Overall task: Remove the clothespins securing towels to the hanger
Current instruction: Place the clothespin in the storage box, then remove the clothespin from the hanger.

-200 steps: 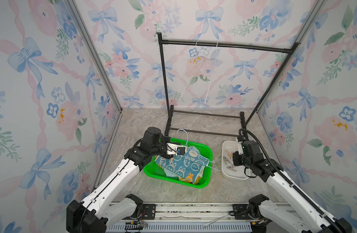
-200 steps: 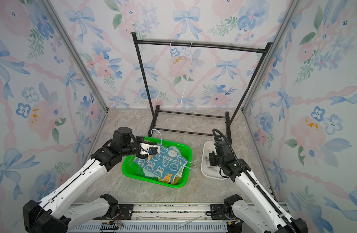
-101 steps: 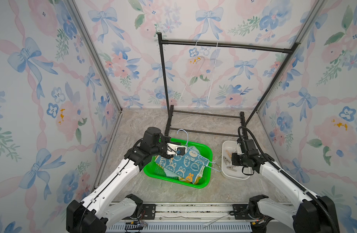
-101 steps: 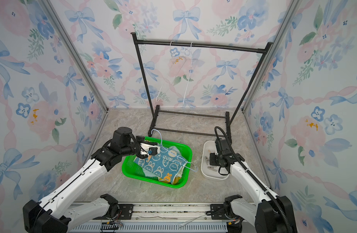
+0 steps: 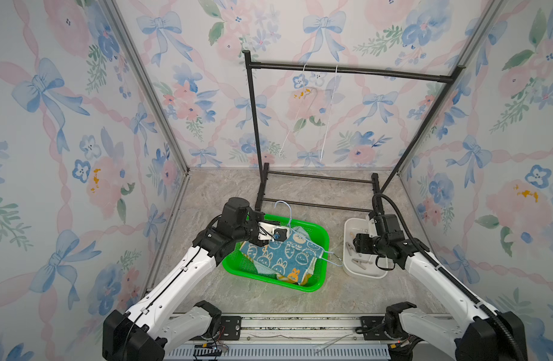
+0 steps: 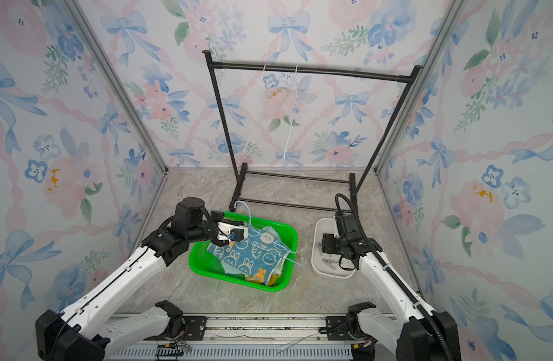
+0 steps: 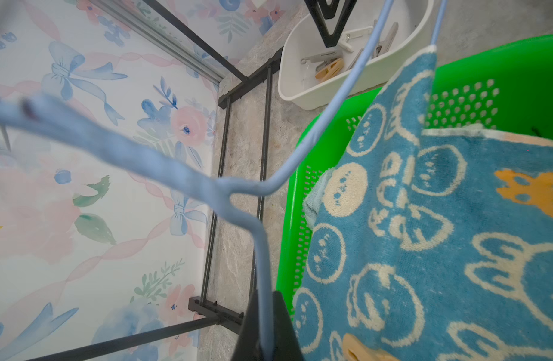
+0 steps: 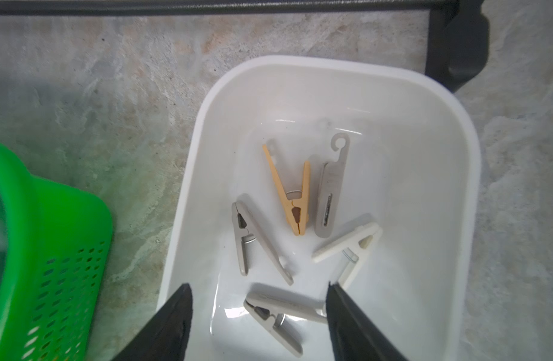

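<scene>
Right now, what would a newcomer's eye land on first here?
The bright green perforated plastic basket at mid-floor, with the blue bunny-print terry towel lying in it on a pale blue wire hanger that the left fingers pinch shut. Beside it, the white plastic tub holds five loose clothespins under the open right fingers. Behind stands a black metal rack.
</scene>
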